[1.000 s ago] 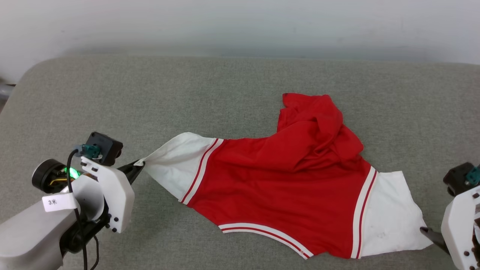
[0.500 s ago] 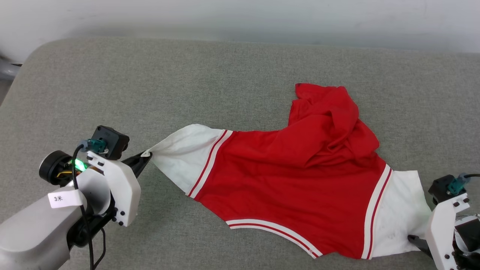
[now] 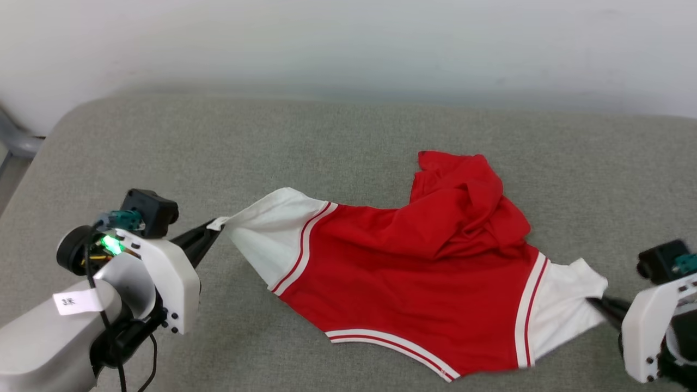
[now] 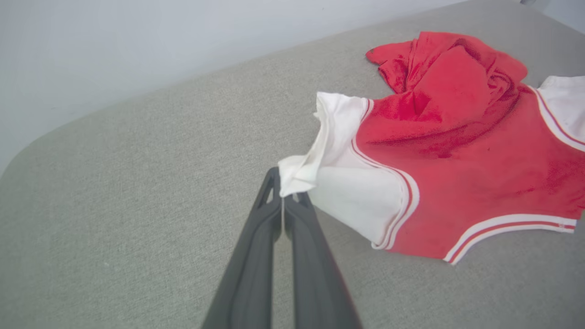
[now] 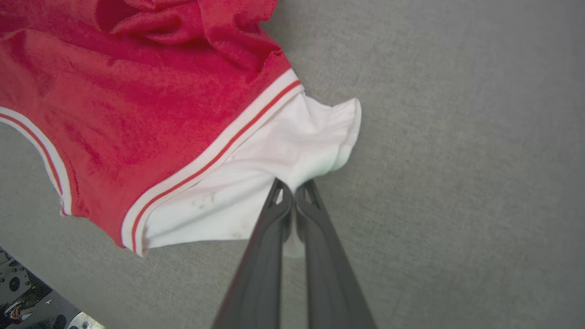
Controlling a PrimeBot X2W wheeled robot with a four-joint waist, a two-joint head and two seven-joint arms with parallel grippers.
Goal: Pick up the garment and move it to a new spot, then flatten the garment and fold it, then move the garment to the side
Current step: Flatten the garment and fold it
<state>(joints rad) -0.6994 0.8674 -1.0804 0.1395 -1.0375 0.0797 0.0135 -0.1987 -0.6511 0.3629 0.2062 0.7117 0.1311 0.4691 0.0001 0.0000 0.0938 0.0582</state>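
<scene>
Here, garment (image 3: 425,283) on grey cushion (image 3: 272,141), sleeves in left hand (image 3: 215,227) and right hand (image 3: 594,301).

Left end effector (image 4: 283,194) clamped, right end effector (image 5: 294,188) clamped, fingers aimed inward, arms wide apart

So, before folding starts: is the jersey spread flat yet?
Not flat: the jersey is bunched into red folds along its far edge.

The right gripper (image 5: 292,189), open beside the sleeve (image 5: 283,151) a second ago, has closed its fingers on the sleeve's edge. The cloth just ahead of its tips lay flat before; now it bunches and rises toward them, pulling the jersey's (image 3: 425,272) corner in.
</scene>
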